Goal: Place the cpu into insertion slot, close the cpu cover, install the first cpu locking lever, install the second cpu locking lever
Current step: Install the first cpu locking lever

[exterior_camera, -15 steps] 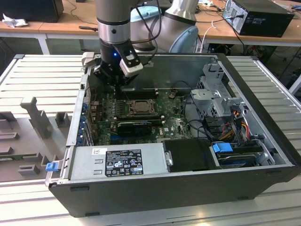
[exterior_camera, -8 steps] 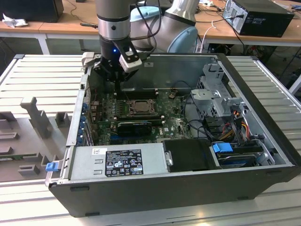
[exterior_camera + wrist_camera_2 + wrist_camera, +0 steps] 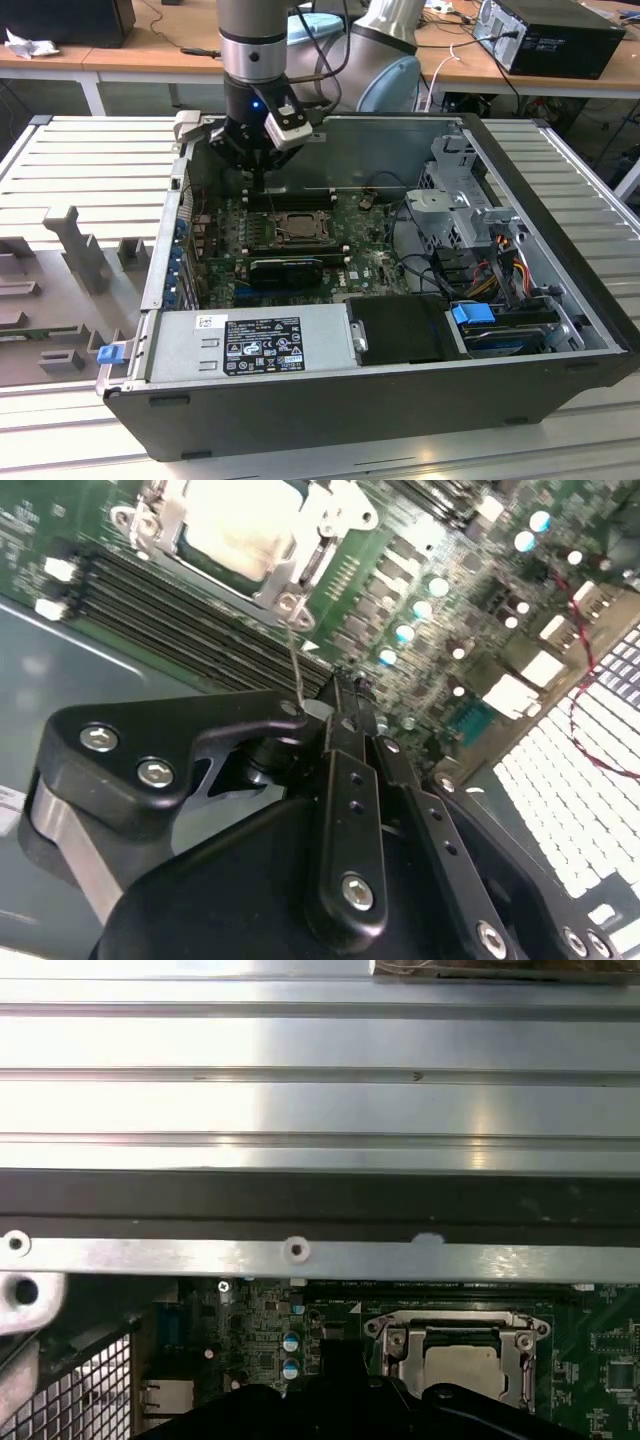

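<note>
We find the cpu [image 3: 462, 1365] under the cpu cover [image 3: 398, 1358] on the motherboard [image 3: 370, 255] inside the case [image 3: 400, 390] on the counter [image 3: 90, 170], the tool [image 3: 258, 186] above the board just beyond that cover.

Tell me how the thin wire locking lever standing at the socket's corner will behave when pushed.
The locking lever is a thin bare wire, so it probably springs and flexes rather than staying rigid. Smooth and narrow, it may slip sideways under a push. Its foot sits at a corner of the cpu cover, so it likely pivots there.
</note>
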Controlling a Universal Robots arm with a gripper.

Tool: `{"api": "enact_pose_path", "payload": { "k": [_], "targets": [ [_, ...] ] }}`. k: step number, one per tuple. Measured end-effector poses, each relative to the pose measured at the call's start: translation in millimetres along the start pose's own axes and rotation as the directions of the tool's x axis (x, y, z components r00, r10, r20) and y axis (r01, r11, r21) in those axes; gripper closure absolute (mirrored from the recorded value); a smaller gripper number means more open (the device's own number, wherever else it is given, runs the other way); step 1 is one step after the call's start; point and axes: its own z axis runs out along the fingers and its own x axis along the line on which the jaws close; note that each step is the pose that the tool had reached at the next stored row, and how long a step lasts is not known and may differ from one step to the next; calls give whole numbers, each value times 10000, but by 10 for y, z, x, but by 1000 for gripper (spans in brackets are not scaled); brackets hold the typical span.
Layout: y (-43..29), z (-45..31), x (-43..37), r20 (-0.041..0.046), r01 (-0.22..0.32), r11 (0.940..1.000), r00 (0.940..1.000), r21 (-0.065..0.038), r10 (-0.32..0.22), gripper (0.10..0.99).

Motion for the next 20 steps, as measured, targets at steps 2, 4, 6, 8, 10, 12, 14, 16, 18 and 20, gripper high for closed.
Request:
{"api": "enact_pose_path", "payload": {
  "k": [2, 4, 6, 8, 10, 12, 14, 16, 18, 20],
  "targets": [
    [2, -1, -70, -26, 2, 10000, 10000, 1, -2, 980],
    [4, 0, -148, -54, 2, 10000, 10000, 0, -2, 980],
    [3, 2, -241, -82, 1, 10000, 10000, 0, -1, 980],
    [3, 5, -299, -92, 1, 10000, 10000, 0, -1, 980],
    [3, 14, -362, -98, 3, 10000, 10000, -1, -3, 980],
    [2, 24, -380, -100, 1, 10000, 10000, 1, -1, 980],
    [2, 41, -389, -100, -1, 10000, 10000, 19, 1, 980],
    [2, 52, -397, -99, 2, 10000, 10000, 23, -1, 980],
    [2, 60, -398, -100, 0, 10000, 10000, 23, 1, 980],
    [-1, 65, -398, -98, 1, 10000, 10000, 25, 0, 980]
  ]
}}
